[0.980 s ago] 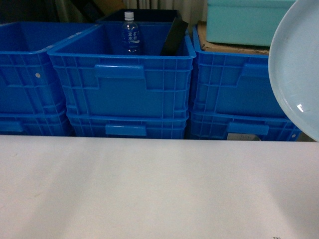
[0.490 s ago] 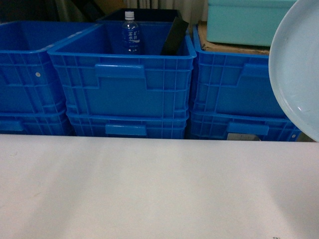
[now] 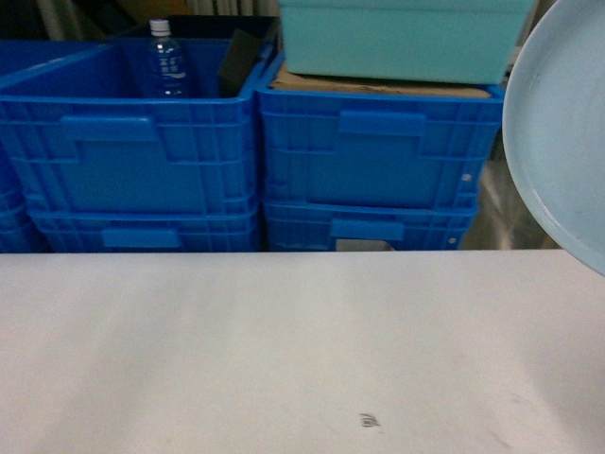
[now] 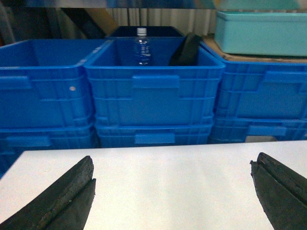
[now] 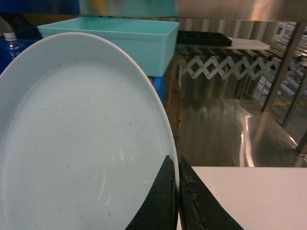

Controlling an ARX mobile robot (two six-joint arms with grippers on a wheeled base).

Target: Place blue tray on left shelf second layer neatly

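The blue tray [image 3: 563,132] is a pale blue round dish held on edge at the far right of the head view, above the white table [image 3: 284,359]. It fills the left of the right wrist view as the blue tray [image 5: 81,139], where my right gripper [image 5: 176,163] is shut on its rim. My left gripper [image 4: 172,163] is open over the table with nothing between its fingers. A shiny steel rack tier [image 5: 225,129] with a post [image 5: 283,72] lies beyond the tray; I cannot tell whether it is the left shelf second layer.
Stacked dark blue crates [image 3: 132,161] stand behind the table, one holding a water bottle [image 3: 166,61]. A turquoise box [image 3: 402,38] rests on cardboard on the right crate stack [image 3: 378,161]. A grey scissor lattice [image 5: 225,67] sits on the rack.
The head view has swung to the right: the crates, bottle and turquoise box have shifted left in it. The tray stays at the right edge, still gripped.
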